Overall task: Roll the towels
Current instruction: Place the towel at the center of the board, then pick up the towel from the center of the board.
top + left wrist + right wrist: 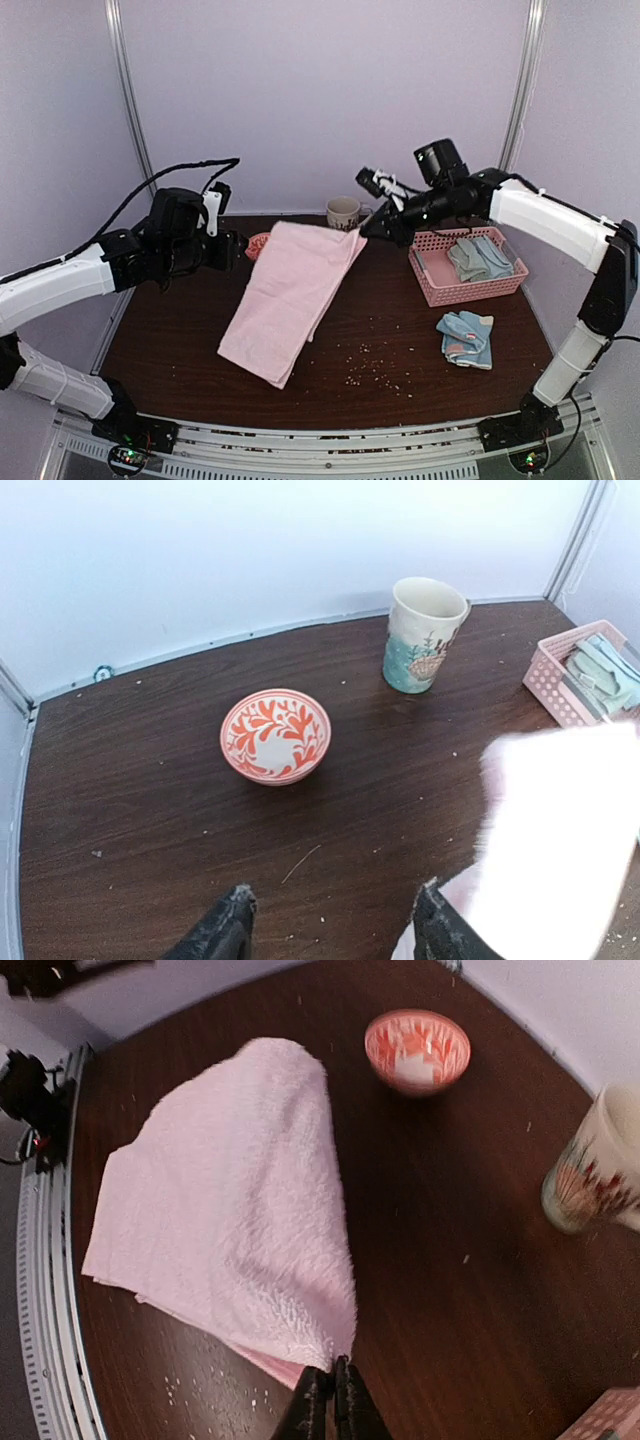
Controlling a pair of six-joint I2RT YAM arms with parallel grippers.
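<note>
1. Overhead view was bright and evenly lit. The light was soft and diffuse, and the pale walls [320,100] had a faint lilac cast.
2. Shadows were weak and soft-edged, hard to pick out on the dark table [400,340], which showed a dull sheen.
3. The rail [330,445] at the bottom bowed, which was wide-angle distortion.
4. Left wrist view: the pink towel [560,830] was blown out almost white, with smeared edges and its texture lost. The bowl [275,735] and cup [425,635] were sharp.
5. Right wrist view: the towel weave was blurred mid-frame. The bowl was slightly soft and the cup at the right edge was blurred.
6. The table edge curved hard at the left of that view.
</note>
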